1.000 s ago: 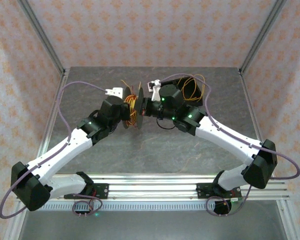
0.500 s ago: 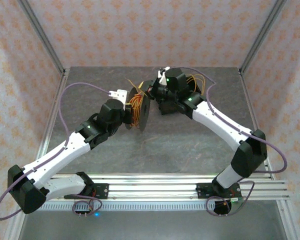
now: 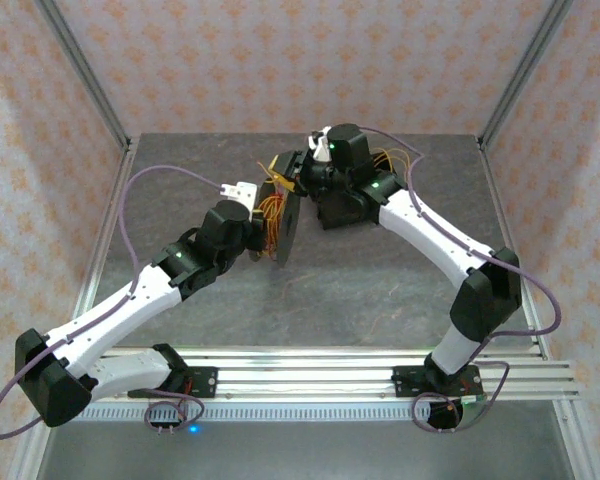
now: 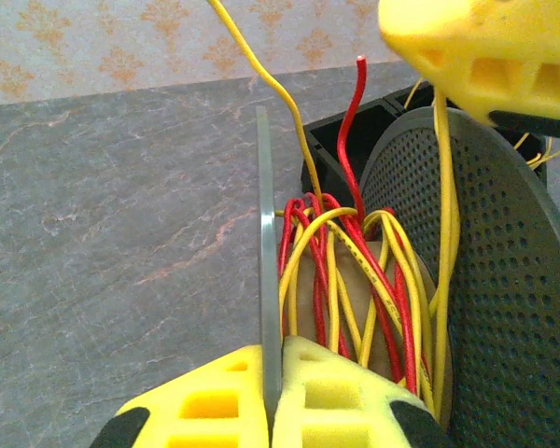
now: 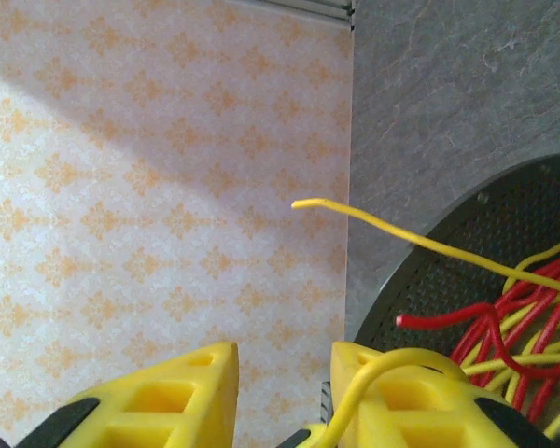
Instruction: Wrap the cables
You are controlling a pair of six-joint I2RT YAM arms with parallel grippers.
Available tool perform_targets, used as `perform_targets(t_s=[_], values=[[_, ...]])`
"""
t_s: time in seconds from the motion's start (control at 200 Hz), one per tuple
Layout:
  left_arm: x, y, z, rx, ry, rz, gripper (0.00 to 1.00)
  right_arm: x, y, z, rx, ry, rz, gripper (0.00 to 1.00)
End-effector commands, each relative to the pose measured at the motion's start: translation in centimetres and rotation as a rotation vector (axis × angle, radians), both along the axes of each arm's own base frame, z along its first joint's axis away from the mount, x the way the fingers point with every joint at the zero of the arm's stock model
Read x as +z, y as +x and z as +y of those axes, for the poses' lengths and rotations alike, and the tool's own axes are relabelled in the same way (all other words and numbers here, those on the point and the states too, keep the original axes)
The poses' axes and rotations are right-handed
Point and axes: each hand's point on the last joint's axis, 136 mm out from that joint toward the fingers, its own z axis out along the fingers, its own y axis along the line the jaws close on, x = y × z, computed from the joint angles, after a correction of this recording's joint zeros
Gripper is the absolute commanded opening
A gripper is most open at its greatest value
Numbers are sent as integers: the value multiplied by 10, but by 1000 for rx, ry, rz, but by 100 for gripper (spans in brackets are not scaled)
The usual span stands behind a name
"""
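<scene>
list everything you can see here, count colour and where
dark grey perforated round spool: one, dark grey, on edge between the arms
thin red and yellow cables: several, red and yellow, looped loosely round the spool's core
grey stone-look table: one, grey, under everything
orange-patterned walls: three, pale with orange, around the table
silver metal rail: one, silver, near edge
left gripper: yellow fingers, shut on a spool flange
right gripper: yellow fingers, open, yellow cable draped over one
</scene>
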Motion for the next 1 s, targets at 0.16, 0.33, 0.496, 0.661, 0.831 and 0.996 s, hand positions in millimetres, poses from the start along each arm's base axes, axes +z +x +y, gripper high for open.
perform_targets(t_s=[0.16, 0.33, 0.496, 0.661, 0.831, 0.996], values=[[24, -3, -6, -37, -28, -59, 0, 66, -5, -13, -2, 82, -151, 28], [20, -4, -8, -48, -26, -47, 0, 76, -4, -9, 1, 161, -125, 35], [24, -5, -7, -48, -20, -45, 0, 79, 0, -11, -18, 241, -80, 55], [41, -5, 0, -20, 4, -39, 0, 62, -19, -15, 13, 261, -8, 70], [57, -4, -4, -32, 15, -13, 0, 39, -49, -20, 56, 248, 26, 79], [66, -4, -13, -73, 25, 19, 0, 47, -77, -21, 127, 232, -47, 84]])
